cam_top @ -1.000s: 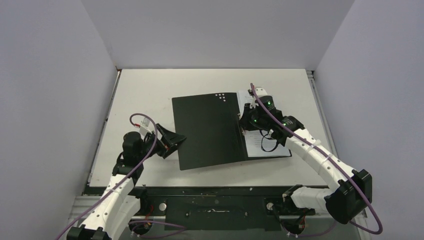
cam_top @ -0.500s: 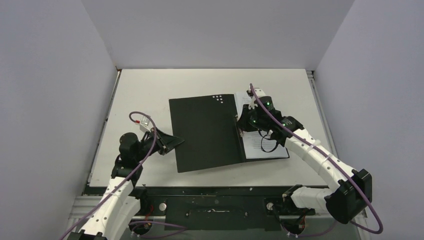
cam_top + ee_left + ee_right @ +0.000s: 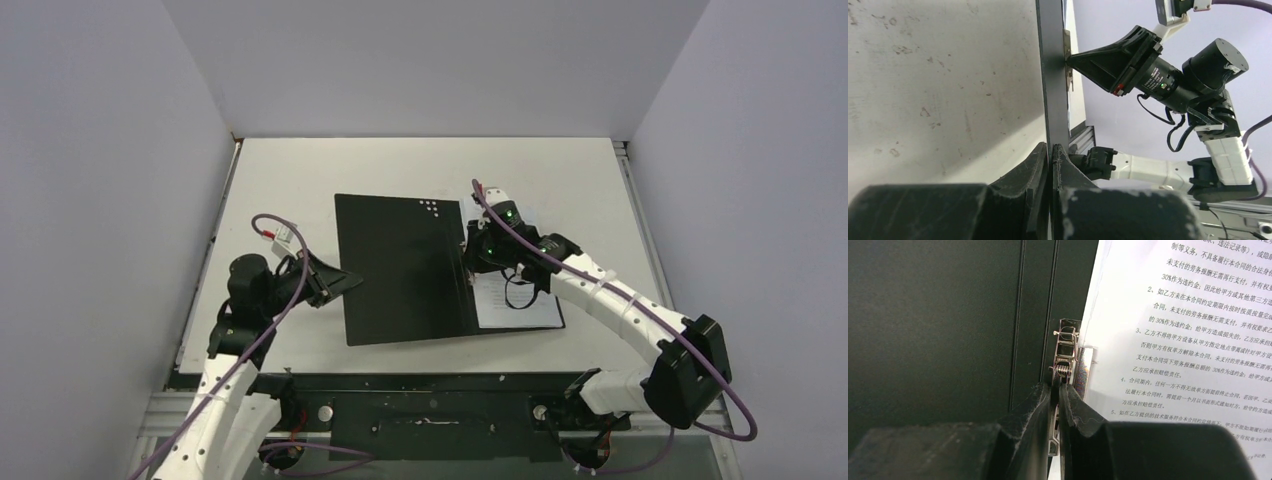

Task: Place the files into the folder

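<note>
Top external view shows the folder (image 3: 400, 270) held open in the air above the table (image 3: 290, 180). Its black cover is spread out to the 9 o'clock side. The files (image 3: 515, 305) lie on the other half, at 3 o'clock from the spine. So I think the paper is already in its place.

My left gripper (image 3: 348, 283) is at the 9 o'clock edge of the cover. The left wrist view shows it squeezed tight on that thin black edge.

My right gripper (image 3: 468, 250) is at the spine, just beside the paper. The right wrist view shows it pinched shut on the metal clip (image 3: 1066, 347). I cannot tell if the clip is pressing on the paper yet.

I think the big part is done. What is left, I guess, is to make the clip hold the files. Then the cover has to swing over to 3 o'clock and shut the folder.
</note>
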Robot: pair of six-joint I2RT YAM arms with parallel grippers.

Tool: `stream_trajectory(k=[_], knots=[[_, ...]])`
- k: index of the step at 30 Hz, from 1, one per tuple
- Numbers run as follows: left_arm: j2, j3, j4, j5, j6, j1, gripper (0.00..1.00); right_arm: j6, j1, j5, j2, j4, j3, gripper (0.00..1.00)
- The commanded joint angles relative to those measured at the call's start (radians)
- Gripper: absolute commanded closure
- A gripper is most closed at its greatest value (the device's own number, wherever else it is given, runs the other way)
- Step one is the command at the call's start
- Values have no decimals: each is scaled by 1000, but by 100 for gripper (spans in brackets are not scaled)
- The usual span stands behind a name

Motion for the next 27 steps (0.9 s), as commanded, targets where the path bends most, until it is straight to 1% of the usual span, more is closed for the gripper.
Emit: stream_trajectory(k=[1, 3, 8, 12, 17, 19, 21, 27], knots=[[4, 107, -206, -49, 151, 7, 100, 23, 44, 11, 29, 95, 45, 86], [9, 139, -279, -75, 189, 8, 100, 18, 50, 30, 41, 85, 54, 82], [35, 219, -426, -130, 288, 14, 100, 2, 47, 62, 33, 68, 61, 55], [70, 278, -525, -169, 359, 15, 100, -21, 28, 109, 17, 51, 43, 49], [102, 372, -624, -198, 443, 17, 100, -25, -22, 113, 0, 65, -5, 34], [110, 408, -664, -216, 474, 18, 100, -34, -40, 103, -8, 84, -36, 25], [119, 441, -700, -234, 505, 18, 100, -30, -64, 89, -9, 96, -61, 22], [150, 520, -798, -314, 579, 22, 100, -40, -172, -99, 6, 140, -154, 17]])
